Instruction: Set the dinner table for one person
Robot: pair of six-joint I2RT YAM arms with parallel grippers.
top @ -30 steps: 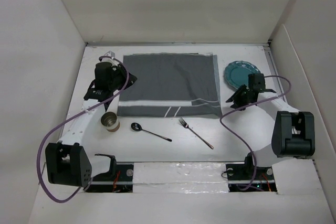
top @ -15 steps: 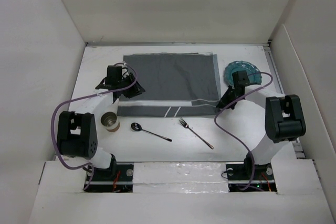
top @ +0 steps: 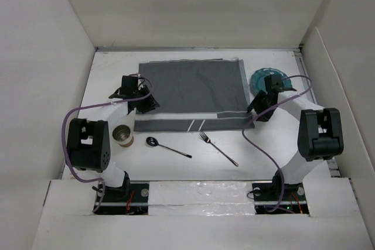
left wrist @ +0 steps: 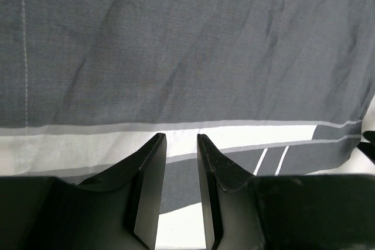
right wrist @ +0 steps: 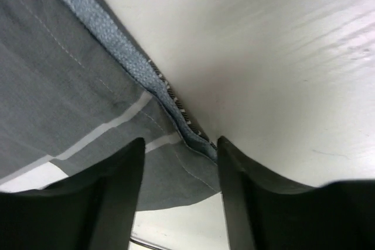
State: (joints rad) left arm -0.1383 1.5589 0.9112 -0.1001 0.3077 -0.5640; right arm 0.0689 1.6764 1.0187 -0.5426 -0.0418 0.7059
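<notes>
Large plain white dinner table (top: 187, 168) fills the floor of the top view, with all items lying on it. Dark grey rectangular cloth placemat with pale stripes (top: 187, 89) sits at centre-far, striped band along its near edge.

Left gripper (top: 145, 105) is over the placemat's left side near the near-left corner. In the wrist view the left gripper (left wrist: 181, 144) points down at the striped band of the placemat (left wrist: 187, 45). Jaws stand a narrow gap apart, cloth and a bit of white table (left wrist: 181, 233) show through the gap, and nothing is visibly clamped.

Right gripper (top: 258, 111) is at the placemat's right edge near the near-right corner. In the wrist view the right gripper (right wrist: 180, 144) has its jaws wide apart, straddling the placemat (right wrist: 58, 86) hem. The hem looks a little raised and I can't tell if a finger touches it. White table (right wrist: 281, 57) is to the right.

Round teal plate with scalloped rim (top: 259, 78) lies just beside the placemat's far-right corner, partly hidden by the right arm. Small round metallic cup (top: 123, 135) stands near the near-left corner. 1 dark metal spoon (top: 168, 147) and 1 metal fork (top: 218, 148) lie on the table in front of the placemat, apart from each other.
</notes>
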